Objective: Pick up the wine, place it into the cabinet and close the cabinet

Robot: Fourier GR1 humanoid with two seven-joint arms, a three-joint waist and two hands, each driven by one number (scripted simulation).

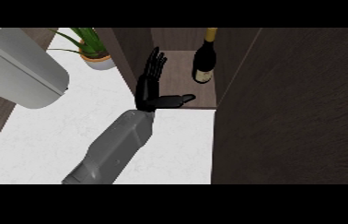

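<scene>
Now, from above, my left hand (151,82) reaches into the cabinet (272,108) with fingers straight and thumb spread out, holding nothing. Nearby on the shelf, apart from my thumb, the wine bottle (205,61) stands dark and glossy. A leafy potted plant (92,48) sits on the white speckled counter (48,135) beside the dark wood.

1 wine bottle (205,57), standing in the cabinet. 1 cabinet (183,75), w/ 1 open compartment showing & 1 dark door panel (285,112) at view's right. 1 potted plant (92,45) on the counter. 1 grey rounded appliance (31,75) at left. 1 forearm (115,149), 1 hand (151,82) in view.
</scene>
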